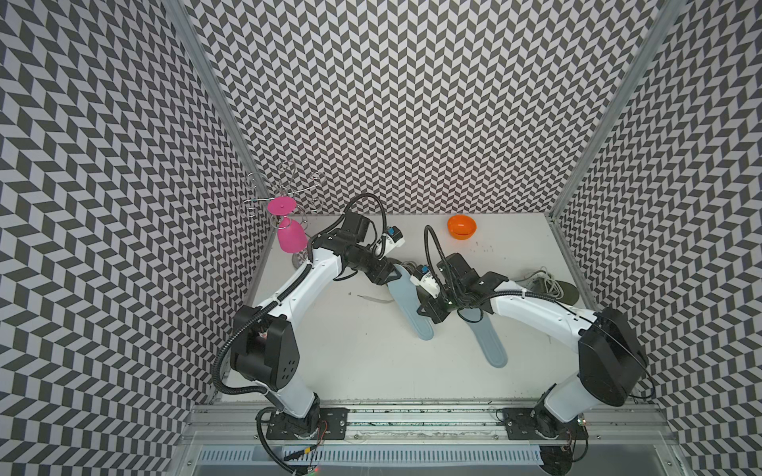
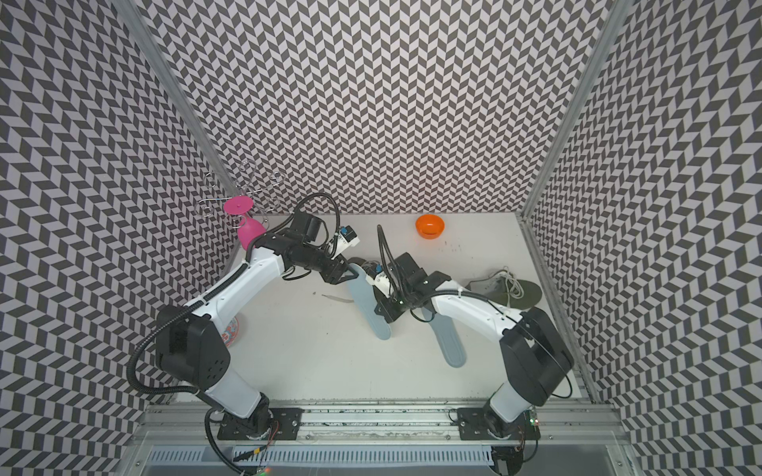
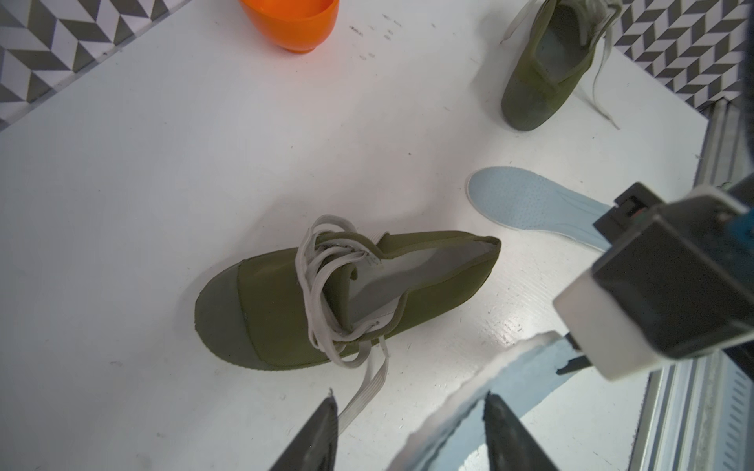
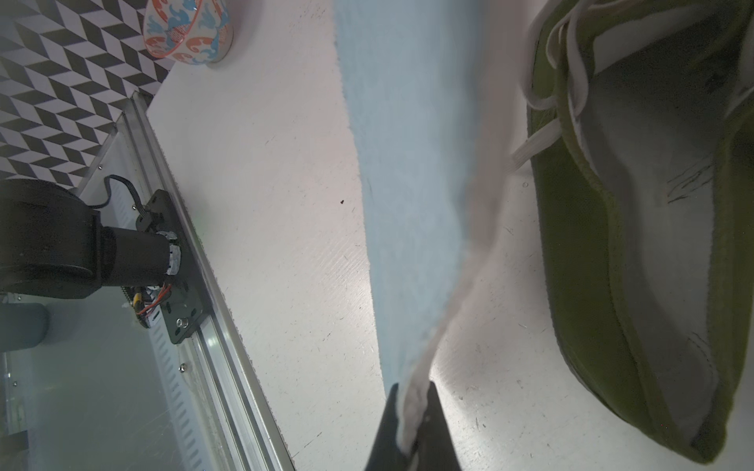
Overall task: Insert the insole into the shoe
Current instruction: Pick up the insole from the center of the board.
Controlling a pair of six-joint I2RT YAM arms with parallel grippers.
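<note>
Right gripper (image 4: 412,391) pinched tight on the white rim of the blue insole (image 4: 408,163); insole tilted and twisted, just beside the olive shoe (image 3: 347,297), not inside it; left gripper (image 3: 410,397) jaws apart, straddling one end of that insole, no pinch visible; shoe lies mid-table, opening up, laces loose, mostly hidden under the arms in both top views; second insole (image 1: 490,342) flat on the table (image 1: 350,350), nearer the right arm; second shoe (image 2: 507,288) by the right wall; orange bowl (image 1: 462,226) at the back.
</note>
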